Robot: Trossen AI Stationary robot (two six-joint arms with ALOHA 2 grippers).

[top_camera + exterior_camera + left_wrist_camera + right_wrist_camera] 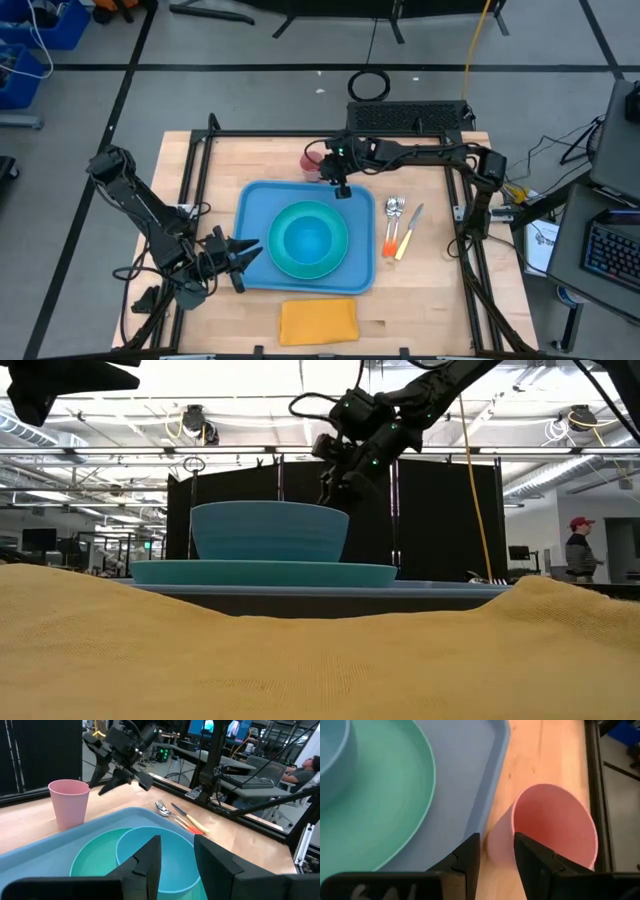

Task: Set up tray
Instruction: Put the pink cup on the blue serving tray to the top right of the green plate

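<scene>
Tray [256,205] lies flat at the middle of the table [430,275], carrying a plate [340,262] with a bowl [307,237] on it. Right hand [336,185] hangs above the tray's far edge beside a pink cup [555,822], fingers apart, empty. Left hand [252,251] hovers at the tray's near-left corner, fingers apart, empty.

Faint pale marks — perhaps digits — sit on my right gripper's [495,851] dark housing, just below the green plate, but I cannot read them — no other lettering is legible.
</scene>
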